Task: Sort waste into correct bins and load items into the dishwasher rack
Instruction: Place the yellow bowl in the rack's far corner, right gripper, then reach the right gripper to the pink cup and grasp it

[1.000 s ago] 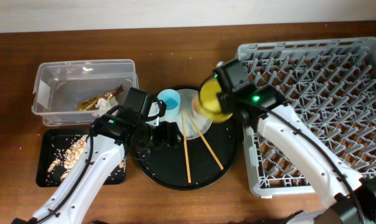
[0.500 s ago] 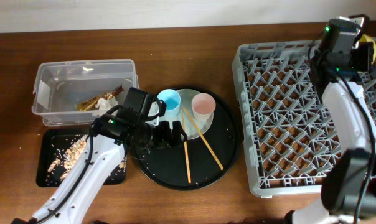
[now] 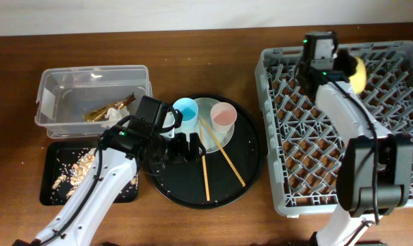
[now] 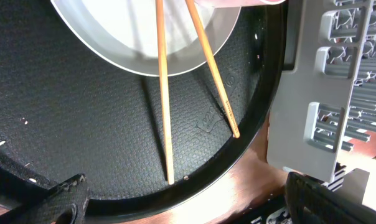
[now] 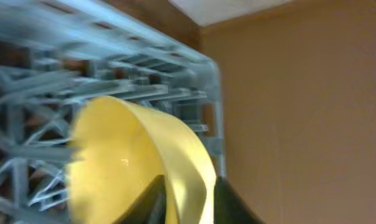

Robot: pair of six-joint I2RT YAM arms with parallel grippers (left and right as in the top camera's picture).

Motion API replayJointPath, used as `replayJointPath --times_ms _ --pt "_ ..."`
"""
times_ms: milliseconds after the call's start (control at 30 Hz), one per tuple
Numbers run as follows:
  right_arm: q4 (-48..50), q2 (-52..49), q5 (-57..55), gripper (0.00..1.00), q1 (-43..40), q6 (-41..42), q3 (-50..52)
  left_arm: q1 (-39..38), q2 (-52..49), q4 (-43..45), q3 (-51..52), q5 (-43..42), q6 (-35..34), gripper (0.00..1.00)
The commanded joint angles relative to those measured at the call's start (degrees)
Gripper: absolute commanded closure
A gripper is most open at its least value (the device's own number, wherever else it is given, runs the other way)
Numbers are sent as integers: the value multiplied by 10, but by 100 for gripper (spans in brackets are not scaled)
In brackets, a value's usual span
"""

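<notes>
Left gripper [image 3: 187, 145] hangs spread wide over the black tray [image 3: 242, 174], with the chopsticks [image 4: 163, 93] just ahead of it, lying across the plate [image 4: 126, 37]. Right gripper [image 3: 348, 70] pinches the rim of the yellow bowl [image 3: 359, 74] above the far side of the rack [image 3: 295, 171].

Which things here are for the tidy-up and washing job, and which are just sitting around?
For the job: yellow bowl, blue cup, pink cup, plate, chopsticks, grey rack, clear tub, small black tray, wrapper, food scraps.
Just sitting there: big round black tray, wooden table.
</notes>
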State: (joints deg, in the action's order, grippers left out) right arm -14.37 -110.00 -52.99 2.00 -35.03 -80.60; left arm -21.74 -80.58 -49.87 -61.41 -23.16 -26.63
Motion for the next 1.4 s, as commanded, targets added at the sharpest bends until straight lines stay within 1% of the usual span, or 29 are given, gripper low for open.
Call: replayJointPath --times_ms 0,100,133,233,333,367,467,500,533,567,600,633,700,733,800,867,900,967,1000,1067,1167,1233,1267,1333,1367 --pt "-20 -13 25 65 24 8 0 1 8 2 -6 0 5 1" --pt "-39 -13 36 53 34 10 0 1 8 2 -6 0 5 1" --pt "-32 -13 35 51 41 10 0 1 8 2 -6 0 5 1" --pt "-25 -9 38 51 56 16 0 1 8 2 -6 0 5 1" --pt "-28 14 54 51 66 96 0 1 8 2 -6 0 5 1" --pt "-38 31 84 52 66 112 0 1 8 2 -6 0 5 1" --pt "-94 116 249 52 65 207 -1 1 8 2 -6 0 5 1" --pt "-115 151 329 51 65 249 -1 1 8 2 -6 0 5 1" --pt "-128 166 369 51 65 267 -1 1 8 2 -6 0 5 1" --pt "-162 195 453 48 65 297 -1 1 8 2 -6 -9 3 1" --pt "-179 205 486 48 65 305 -1 1 8 3 -6 -12 3 1" --pt "-212 222 548 48 67 333 -1 1 8 0 -6 -11 3 1" --pt "-283 242 660 48 67 392 -1 33 11 -3 -11 -15 3 1" --pt "-317 244 731 49 70 392 -1 67 16 -3 -13 -16 -2 1" --pt "-348 243 775 51 81 392 -1 123 23 -13 -13 -16 -20 1" --pt "-363 243 779 52 118 391 0 217 25 -31 -13 -28 -25 1" --pt "-363 243 779 52 134 391 0 250 25 -40 -13 -28 -25 1" --pt "-362 242 778 53 163 391 0 289 25 -52 -13 -26 -25 1" --pt "-362 240 777 53 176 392 0 300 25 -56 -13 -26 -25 1" --pt "-363 224 733 58 210 392 0 311 25 -60 -13 -26 -25 1" --pt "-360 199 673 61 250 392 0 311 25 -60 -13 -26 -25 1" --pt "-348 188 591 62 257 417 0 311 25 -60 -13 -26 -25 1" --pt "-344 184 569 62 257 431 0 311 25 -60 -13 -26 -25 1" --pt "-339 176 569 64 258 431 0 311 25 -60 -13 -26 -25 1" --pt "-339 171 570 66 258 431 0 311 25 -60 -13 -26 -25 1"
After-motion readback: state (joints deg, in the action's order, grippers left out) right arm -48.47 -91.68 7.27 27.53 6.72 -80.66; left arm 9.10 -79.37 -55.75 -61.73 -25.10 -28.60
